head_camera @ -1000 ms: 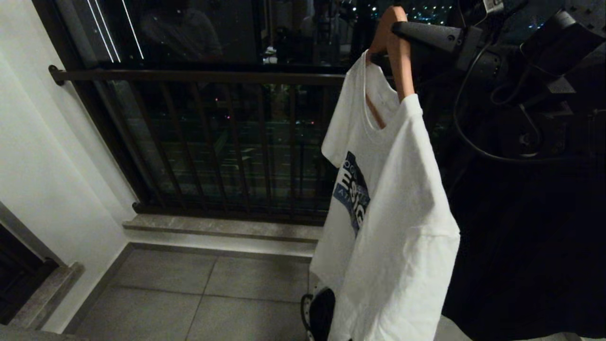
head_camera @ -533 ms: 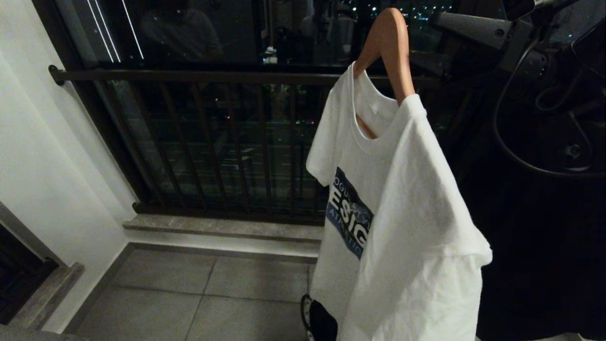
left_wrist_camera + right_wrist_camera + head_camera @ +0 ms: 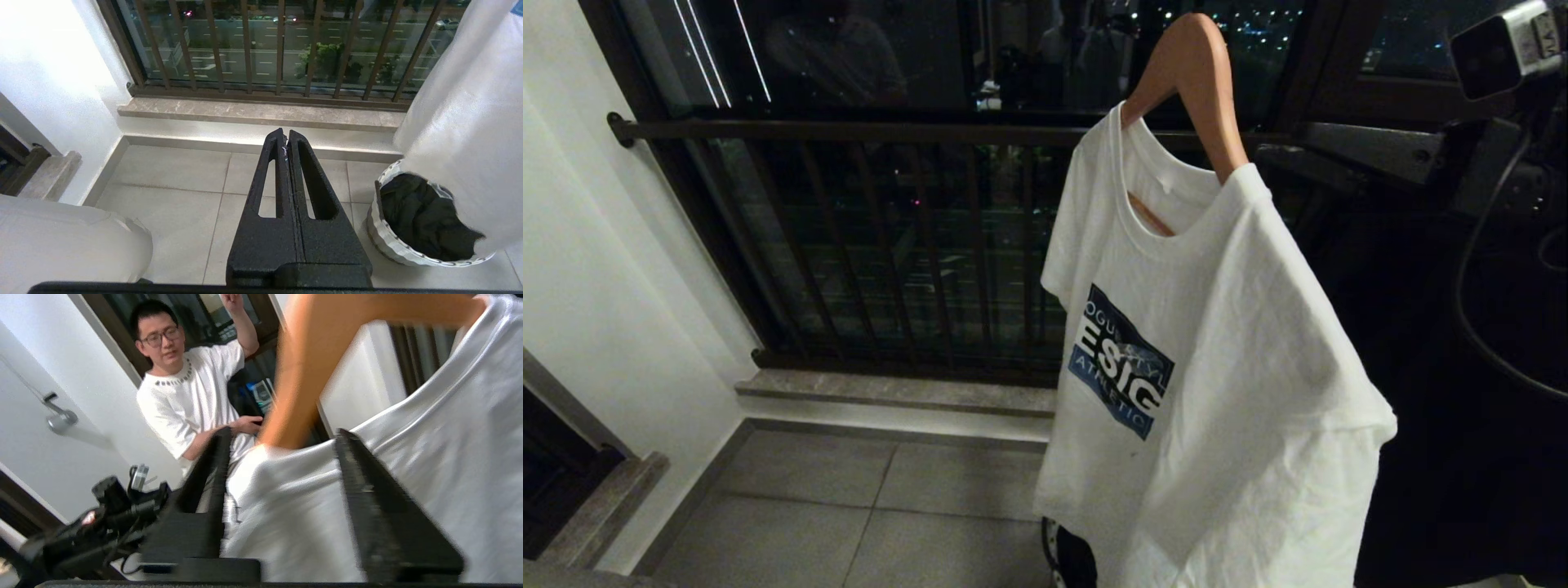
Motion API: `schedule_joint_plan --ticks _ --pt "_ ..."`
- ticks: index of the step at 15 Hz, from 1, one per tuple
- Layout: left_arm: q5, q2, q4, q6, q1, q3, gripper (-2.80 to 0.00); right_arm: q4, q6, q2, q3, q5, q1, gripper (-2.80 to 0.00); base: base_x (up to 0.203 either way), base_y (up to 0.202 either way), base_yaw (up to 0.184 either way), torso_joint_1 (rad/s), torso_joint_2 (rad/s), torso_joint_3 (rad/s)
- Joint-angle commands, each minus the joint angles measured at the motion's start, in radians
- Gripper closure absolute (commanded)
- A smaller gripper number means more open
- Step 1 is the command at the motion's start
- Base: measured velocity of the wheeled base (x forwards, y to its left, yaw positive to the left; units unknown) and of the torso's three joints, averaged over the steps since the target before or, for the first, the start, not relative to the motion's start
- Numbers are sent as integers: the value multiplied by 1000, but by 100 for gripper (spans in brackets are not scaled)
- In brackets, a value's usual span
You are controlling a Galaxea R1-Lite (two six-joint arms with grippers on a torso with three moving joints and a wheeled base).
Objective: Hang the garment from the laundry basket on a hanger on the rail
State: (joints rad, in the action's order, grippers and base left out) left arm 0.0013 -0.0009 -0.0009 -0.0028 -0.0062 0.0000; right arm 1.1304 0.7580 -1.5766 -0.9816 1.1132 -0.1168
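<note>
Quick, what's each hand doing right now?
Left hand: shut, empty, parked over the floor.
Right hand: open, drawing back from the T-shirt and hanger.

The white T-shirt [image 3: 1225,384] bears a blue chest print reading partly "ESIG" in large white letters, "ATHLETIC" beneath.
</note>
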Motion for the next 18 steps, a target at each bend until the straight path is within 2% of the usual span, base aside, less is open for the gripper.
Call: schedule_joint_plan --ticks 1,4,7,9,12,13,14,15,16,17,18 --pt "0 1 -1 0 0 0 0 6 -4 123 68 7 11 0 0 0 0 0 0 0" --pt "0 1 -1 0 -1 0 0 -31 -12 343 157 9 41 0 0 0 0 0 0 0" --pt "0 1 -1 0 0 0 0 -207 -25 622 222 15 113 0 0 0 0 0 0 0" --pt "0 1 -1 0 0 0 0 -383 -47 815 245 30 232 0 0 0 0 0 0 0" --pt "0 1 -1 0 0 0 0 -655 -69 1085 266 44 486 0 0 0 0 0 0 0" --pt "0 1 -1 0 -1 0 0 -768 -74 1147 271 52 527 0 0 0 0 0 0 0" --pt "0 1 -1 0 0 0 0 -872 -77 1180 271 65 545 0 0 0 0 0 0 0" --pt "0 1 -1 0 0 0 0 -908 -80 1193 272 68 531 0 0 0 0 0 0 0" --pt "0 1 -1 0 0 0 0 -918 -88 1209 278 54 475 0 0 0 0 0 0 0" --pt "0 1 -1 0 0 0 0 -953 -126 1234 301 -4 392 0 0 0 0 0 0 0" --pt "0 1 -1 0 -1 0 0 -1029 -235 1250 332 -92 344 0 0 0 0 0 0 0"
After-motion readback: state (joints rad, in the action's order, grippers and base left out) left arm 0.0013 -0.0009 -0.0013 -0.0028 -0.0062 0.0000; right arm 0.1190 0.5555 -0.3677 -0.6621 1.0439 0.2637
